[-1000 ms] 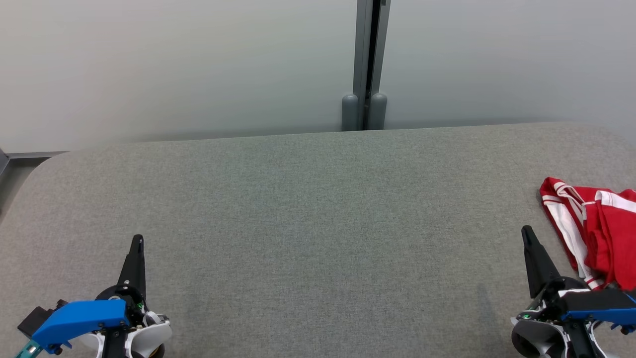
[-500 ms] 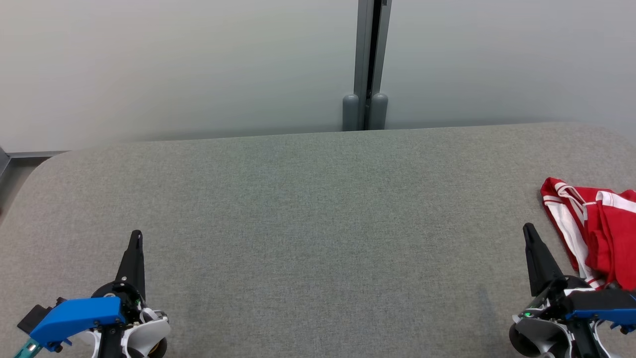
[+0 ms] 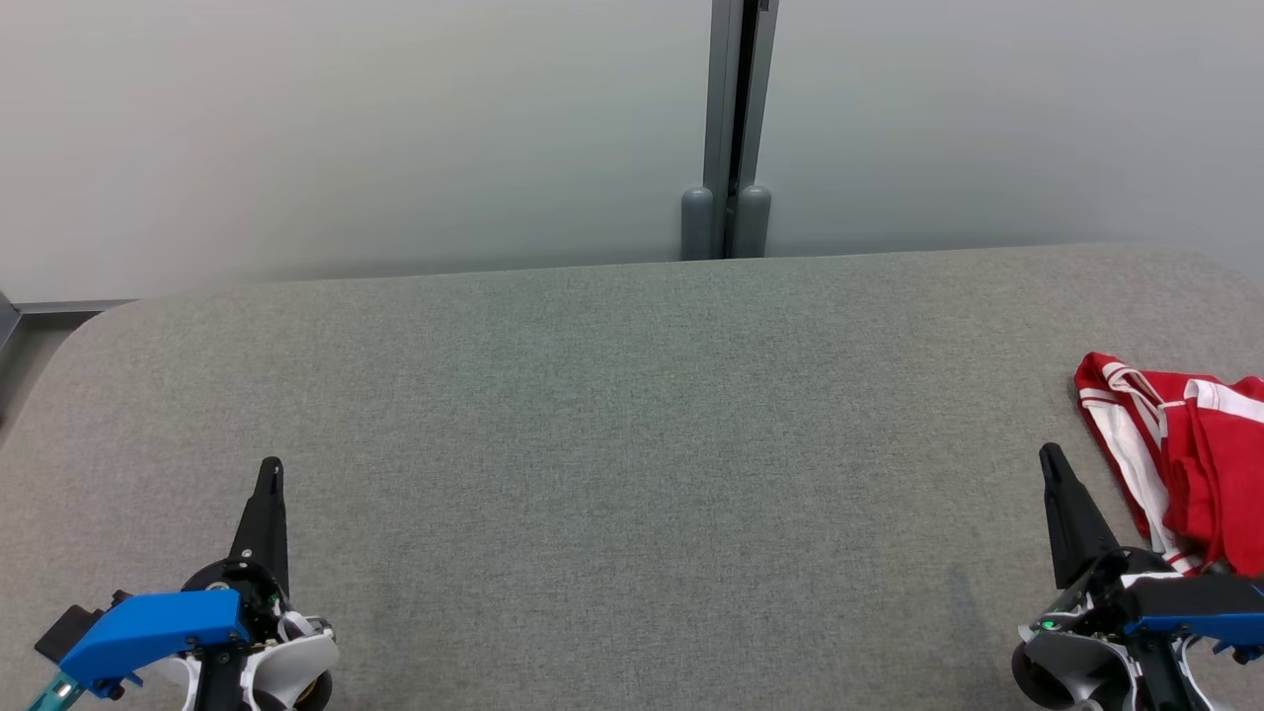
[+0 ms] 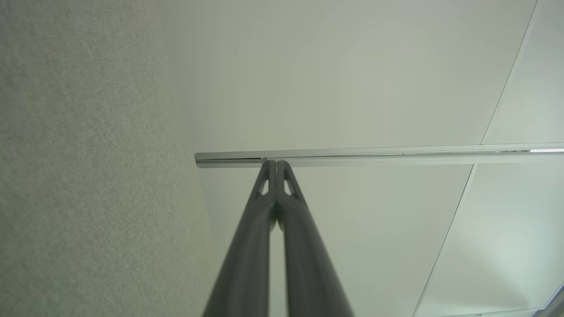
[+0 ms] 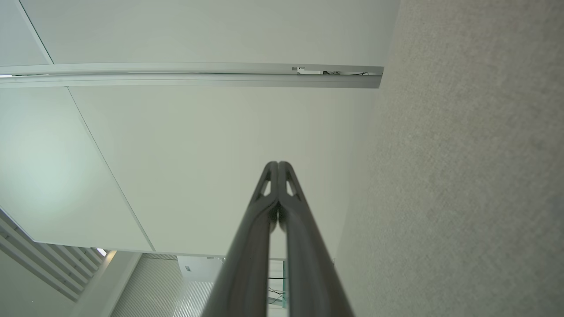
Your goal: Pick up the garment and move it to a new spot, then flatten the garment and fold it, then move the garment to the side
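Garment (image 3: 1210,464) sits folded just beside the right tool (image 3: 1050,456); closed and empty like the left tool (image 3: 270,468), it would likely shove cloth, not grip.

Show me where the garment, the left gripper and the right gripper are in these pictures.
Garment (image 3: 1210,474): head view, on its red middle fold.
Left gripper (image 3: 270,466): head view, at its shut fingertips.
Right gripper (image 3: 1049,452): head view, at its shut fingertips.
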Controlling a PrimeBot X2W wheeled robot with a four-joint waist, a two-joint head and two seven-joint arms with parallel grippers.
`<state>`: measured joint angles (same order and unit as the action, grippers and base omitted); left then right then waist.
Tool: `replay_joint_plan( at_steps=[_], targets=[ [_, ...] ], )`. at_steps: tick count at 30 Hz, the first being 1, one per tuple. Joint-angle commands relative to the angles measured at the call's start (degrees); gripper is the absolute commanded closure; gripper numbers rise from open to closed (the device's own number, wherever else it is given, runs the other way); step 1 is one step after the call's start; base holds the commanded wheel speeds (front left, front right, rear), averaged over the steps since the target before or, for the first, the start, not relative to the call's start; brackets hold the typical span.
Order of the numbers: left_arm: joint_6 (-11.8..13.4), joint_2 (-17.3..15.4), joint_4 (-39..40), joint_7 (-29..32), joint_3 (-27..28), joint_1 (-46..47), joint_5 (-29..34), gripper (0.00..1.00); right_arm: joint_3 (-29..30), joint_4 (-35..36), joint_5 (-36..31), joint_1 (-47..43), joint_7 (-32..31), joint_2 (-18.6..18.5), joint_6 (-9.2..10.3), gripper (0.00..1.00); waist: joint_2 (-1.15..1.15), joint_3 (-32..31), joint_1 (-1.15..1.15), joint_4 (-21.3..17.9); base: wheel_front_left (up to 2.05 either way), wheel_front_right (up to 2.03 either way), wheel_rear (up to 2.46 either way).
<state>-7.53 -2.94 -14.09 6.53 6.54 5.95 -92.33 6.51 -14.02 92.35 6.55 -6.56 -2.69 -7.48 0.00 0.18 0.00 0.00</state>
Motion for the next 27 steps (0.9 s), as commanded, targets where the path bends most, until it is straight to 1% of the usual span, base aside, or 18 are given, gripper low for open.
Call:
replay_joint_plan(
  at_steps=[1, 27],
  targets=[
    [0.1, 0.1, 0.3, 0.2, 0.1, 0.6, -0.1, 1.0, 0.1, 0.2, 0.1, -0.7, -0.2, -0.4, -0.02, 1.0, 0.0, 0.0, 0.0, 0.0, 0.0, 0.0, 0.0],
    [0.1, 0.1, 0.3, 0.2, 0.1, 0.6, -0.2, 1.0, 0.1, 0.2, 0.1, -0.7, -0.2, -0.3, -0.02, 1.0, 0.0, 0.0, 0.0, 0.0, 0.0, 0.0, 0.0]
  ],
)
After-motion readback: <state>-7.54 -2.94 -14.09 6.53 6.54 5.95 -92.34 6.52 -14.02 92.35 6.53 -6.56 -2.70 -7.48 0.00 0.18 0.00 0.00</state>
